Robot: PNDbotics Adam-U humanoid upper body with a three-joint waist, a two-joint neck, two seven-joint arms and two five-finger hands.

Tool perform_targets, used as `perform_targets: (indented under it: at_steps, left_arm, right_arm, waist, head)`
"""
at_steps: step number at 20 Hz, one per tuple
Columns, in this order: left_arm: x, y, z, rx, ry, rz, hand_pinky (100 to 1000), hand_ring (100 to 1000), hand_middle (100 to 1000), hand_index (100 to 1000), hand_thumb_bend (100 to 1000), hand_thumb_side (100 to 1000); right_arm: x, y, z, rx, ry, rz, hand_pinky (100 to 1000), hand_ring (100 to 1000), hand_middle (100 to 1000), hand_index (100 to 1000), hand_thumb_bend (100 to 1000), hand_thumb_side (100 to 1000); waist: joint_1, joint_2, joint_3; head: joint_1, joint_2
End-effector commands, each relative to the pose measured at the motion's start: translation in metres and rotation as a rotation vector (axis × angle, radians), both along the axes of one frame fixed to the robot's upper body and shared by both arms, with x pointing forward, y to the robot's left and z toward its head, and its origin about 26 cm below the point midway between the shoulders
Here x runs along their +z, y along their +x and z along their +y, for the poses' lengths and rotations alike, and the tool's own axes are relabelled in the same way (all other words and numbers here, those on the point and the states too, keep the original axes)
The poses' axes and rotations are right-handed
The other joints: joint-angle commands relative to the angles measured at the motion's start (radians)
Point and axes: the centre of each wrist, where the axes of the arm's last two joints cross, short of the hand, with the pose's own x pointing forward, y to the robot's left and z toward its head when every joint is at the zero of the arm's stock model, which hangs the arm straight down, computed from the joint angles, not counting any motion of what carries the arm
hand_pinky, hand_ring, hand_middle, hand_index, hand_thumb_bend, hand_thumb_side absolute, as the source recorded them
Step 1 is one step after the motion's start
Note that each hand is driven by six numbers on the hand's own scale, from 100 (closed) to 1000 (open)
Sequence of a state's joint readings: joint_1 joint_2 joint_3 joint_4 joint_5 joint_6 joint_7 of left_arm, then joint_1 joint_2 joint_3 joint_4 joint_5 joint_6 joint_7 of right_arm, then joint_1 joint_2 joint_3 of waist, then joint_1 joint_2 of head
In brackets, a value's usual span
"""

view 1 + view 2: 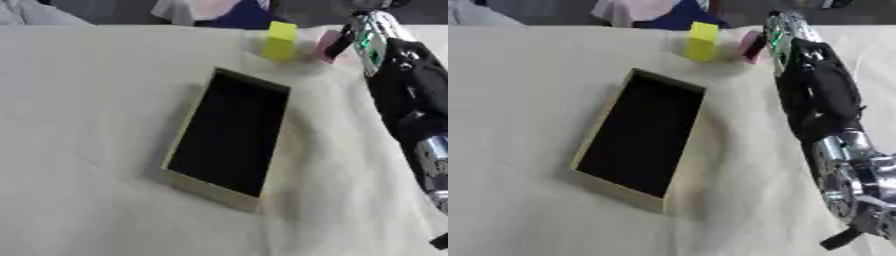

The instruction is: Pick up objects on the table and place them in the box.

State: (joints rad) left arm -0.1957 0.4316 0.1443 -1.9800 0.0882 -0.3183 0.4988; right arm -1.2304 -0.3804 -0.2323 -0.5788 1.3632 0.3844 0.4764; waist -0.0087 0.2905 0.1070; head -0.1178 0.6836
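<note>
A shallow tan box (186,131) with a dark inside lies open in the middle of the cream cloth, nothing showing inside it. At the far edge a yellow block (281,40) stands upright. Just right of it is a small pink object (327,46). My right arm (409,95) runs up the right side, and my right hand (346,36) is against the pink object's right side. The wrist hides most of the hand, so whether it holds the pink object is unclear. My left hand shows in neither view.
The cream cloth (87,150) covers the whole table and is rumpled into folds to the right of the box, under my arm. The table's far edge runs just behind the yellow block.
</note>
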Motion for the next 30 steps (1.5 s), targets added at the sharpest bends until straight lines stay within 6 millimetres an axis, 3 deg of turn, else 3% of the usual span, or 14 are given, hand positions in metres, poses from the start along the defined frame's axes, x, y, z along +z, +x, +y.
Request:
perform_targets:
  at_steps: [1,5,11,24,27,30]
  left_arm:
    - [0.01,-0.002,-0.001,-0.012,0.022,-0.029,684,738,747,850,320,745]
    - [0.011,-0.002,-0.001,-0.013,0.023,-0.032,684,738,747,850,322,741]
    - [0.011,-0.002,-0.001,-0.014,0.024,-0.033,685,738,748,850,321,739]
    - [0.012,-0.002,0.002,-0.003,0.035,-0.033,686,738,748,850,324,732]
    - [0.012,-0.002,0.002,-0.002,0.037,-0.034,686,738,748,850,324,731]
    - [0.012,-0.003,0.003,0.001,0.039,-0.033,687,738,748,850,326,730]
  right_arm:
    - [0.014,-0.004,-0.018,-0.031,-0.05,-0.053,770,709,625,709,269,100]
    - [0.011,-0.004,-0.021,-0.091,-0.137,-0.09,699,611,554,631,318,100]
    - [0.012,-0.004,-0.02,-0.088,-0.19,-0.157,664,567,518,588,281,100]
    - [0.07,-0.026,-0.039,0.107,-0.235,-0.299,660,561,517,580,182,100]
    - [0.076,-0.031,-0.043,0.142,-0.229,-0.303,660,561,517,581,179,100]
    - [0.08,-0.038,-0.047,0.261,-0.226,-0.294,660,568,526,588,120,100]
  waist:
    - [0.001,-0.019,0.003]
    - [-0.001,-0.022,0.006]
    - [-0.004,-0.026,0.007]
    - [-0.015,-0.04,-0.01]
    - [-0.016,-0.042,-0.011]
    - [-0.019,-0.046,-0.017]
  head:
    - [-0.001,-0.014]
    - [0.0,-0.017]
    - [0.002,-0.015]
    - [0.014,-0.005]
    - [0.015,-0.004]
    - [0.019,0.004]
